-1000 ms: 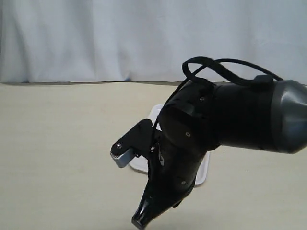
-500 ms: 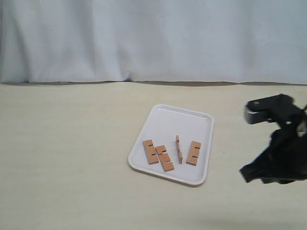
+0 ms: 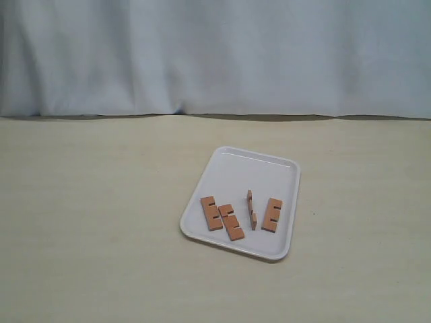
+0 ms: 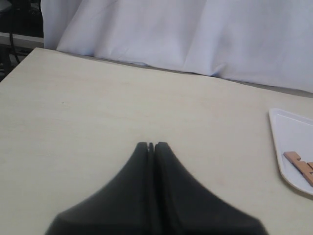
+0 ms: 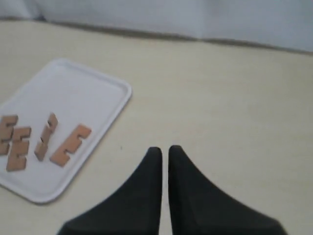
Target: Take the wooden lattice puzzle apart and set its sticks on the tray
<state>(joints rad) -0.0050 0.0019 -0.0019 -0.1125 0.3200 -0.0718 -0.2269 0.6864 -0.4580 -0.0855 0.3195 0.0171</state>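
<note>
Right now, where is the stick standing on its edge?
In the exterior view the stick on edge sits in the near half of the tray, between a lone flat stick to its right and a pair of flat sticks to its left.

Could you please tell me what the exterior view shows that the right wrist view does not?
Only the exterior view shows the whole tray, all four corners. Only the right wrist view shows the right gripper, shut and empty, over bare table beside the tray. Both show the four loose sticks on the tray.
</note>
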